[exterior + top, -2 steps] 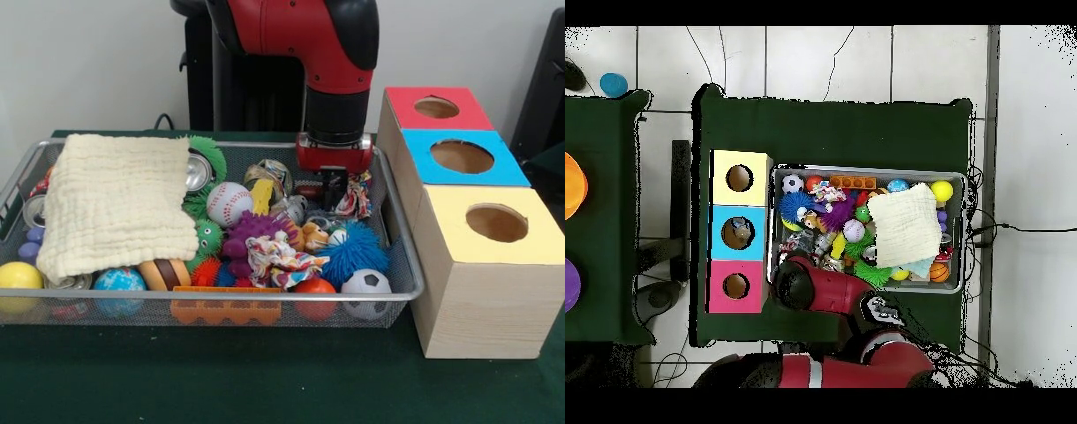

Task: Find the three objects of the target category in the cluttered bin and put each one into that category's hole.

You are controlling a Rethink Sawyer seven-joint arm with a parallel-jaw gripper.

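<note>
A wire mesh bin [408, 265] holds a heap of toys: a baseball [229, 203], a soccer ball [365, 287], a blue spiky ball [353, 252], a purple spiky toy [256, 231], a globe ball [118, 283], a yellow ball [18, 276] and metal cans [196, 170]. My gripper [333, 193] is lowered into the bin's back right corner, beside a knotted rope toy [358, 196]. Right of the bin stand three wooden boxes with round holes, topped red [437, 108], blue [461, 156] and yellow [496, 223]. In the overhead view the arm [800, 285] hides the gripper.
A cream cloth [115, 203] covers the bin's left half and hides what lies under it. An orange plastic piece [225, 307] and an orange ball [315, 291] lie against the front wall. A patterned rag [278, 261] sits in the middle. Green felt [265, 380] covers the table.
</note>
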